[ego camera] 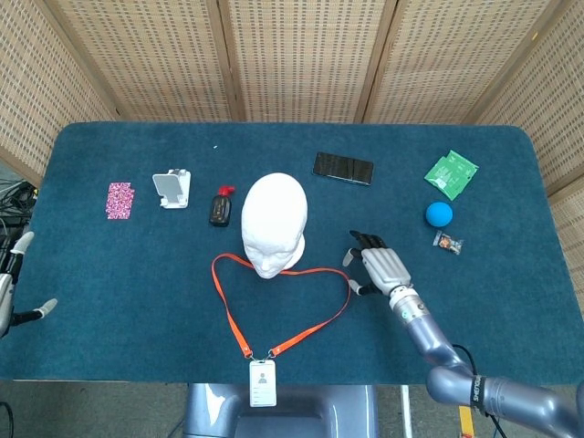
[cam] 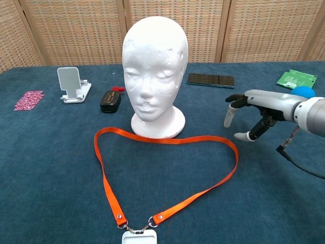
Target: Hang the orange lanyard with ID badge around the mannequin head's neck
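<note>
The lanyard [ego camera: 274, 306] lies in a loop on the table [ego camera: 137, 274], near side of the head [ego camera: 274, 222]. The right hand [ego camera: 379, 265] hovers just right of the loop, fingers spread, holding nothing. The left hand [ego camera: 11, 292] sits at the left edge, open-fingered.

No text, brand, number or sign can be read in either view. The ID badge [ego camera: 263, 383] at the lower edge of the head view shows only a small grey portrait outline, its print too small to make out; the green packet [ego camera: 451, 173] at upper right is likewise illegible.
</note>
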`<state>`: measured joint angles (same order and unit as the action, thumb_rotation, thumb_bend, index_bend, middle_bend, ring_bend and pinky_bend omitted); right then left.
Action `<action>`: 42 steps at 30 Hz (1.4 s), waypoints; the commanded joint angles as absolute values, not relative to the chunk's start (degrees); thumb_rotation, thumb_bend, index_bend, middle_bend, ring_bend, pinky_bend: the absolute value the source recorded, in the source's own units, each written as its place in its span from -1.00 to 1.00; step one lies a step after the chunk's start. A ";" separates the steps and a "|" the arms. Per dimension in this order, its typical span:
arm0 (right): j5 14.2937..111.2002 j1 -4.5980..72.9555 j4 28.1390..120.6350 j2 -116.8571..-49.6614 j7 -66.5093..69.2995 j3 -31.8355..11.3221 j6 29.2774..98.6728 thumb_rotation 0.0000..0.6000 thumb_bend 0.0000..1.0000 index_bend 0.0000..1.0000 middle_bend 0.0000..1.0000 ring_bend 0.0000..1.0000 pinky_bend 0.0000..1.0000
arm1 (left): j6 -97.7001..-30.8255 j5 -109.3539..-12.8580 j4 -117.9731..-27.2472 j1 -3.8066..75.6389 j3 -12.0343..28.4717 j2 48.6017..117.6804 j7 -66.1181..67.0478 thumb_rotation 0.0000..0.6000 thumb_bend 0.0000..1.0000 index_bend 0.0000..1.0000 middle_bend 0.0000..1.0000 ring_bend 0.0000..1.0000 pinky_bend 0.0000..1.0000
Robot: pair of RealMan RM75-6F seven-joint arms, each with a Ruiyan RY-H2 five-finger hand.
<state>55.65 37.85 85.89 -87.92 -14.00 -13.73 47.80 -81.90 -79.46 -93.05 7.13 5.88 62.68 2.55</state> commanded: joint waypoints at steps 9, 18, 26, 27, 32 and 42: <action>48.72 43.04 80.29 -94.42 -19.80 -13.84 48.02 1.00 0.09 -0.10 -1.00 -1.00 -1.00 | -80.50 -78.12 -92.51 7.80 6.07 63.07 3.03 1.00 -1.00 -1.00 -1.00 -1.00 -1.00; 46.52 44.06 77.76 -96.44 -20.55 -13.39 48.45 1.00 0.09 -0.02 -1.00 -1.00 -1.00 | -80.09 -77.90 -92.40 8.14 6.02 63.25 3.40 1.00 -1.00 -1.00 -1.00 -1.00 -1.00; 44.31 44.84 75.73 -97.93 -21.25 -13.33 48.67 1.00 0.09 0.09 -1.00 -1.00 -1.00 | -80.29 -77.97 -92.56 8.11 5.92 63.22 3.28 1.00 -1.00 -1.00 -1.00 -1.00 -1.00; 44.15 44.92 75.66 -98.00 -21.47 -13.27 48.78 1.00 0.09 0.09 -1.00 -1.00 -1.00 | -80.28 -77.95 -92.55 8.12 5.92 63.21 3.26 1.00 -1.00 -1.00 -1.00 -1.00 -1.00; 43.63 45.29 75.52 -98.46 -22.13 -13.10 49.19 1.00 0.11 0.09 -1.00 -1.00 -1.00 | -80.15 -77.88 -92.57 8.22 5.89 63.21 3.28 1.00 -1.00 -1.00 -1.00 -1.00 -1.00; 42.57 45.89 74.82 -99.29 -23.40 -12.66 49.61 1.00 0.14 0.12 -1.00 -1.00 -1.00 | -80.19 -77.86 -92.62 8.25 5.81 63.14 3.19 1.00 -1.00 -1.00 -1.00 -1.00 -1.00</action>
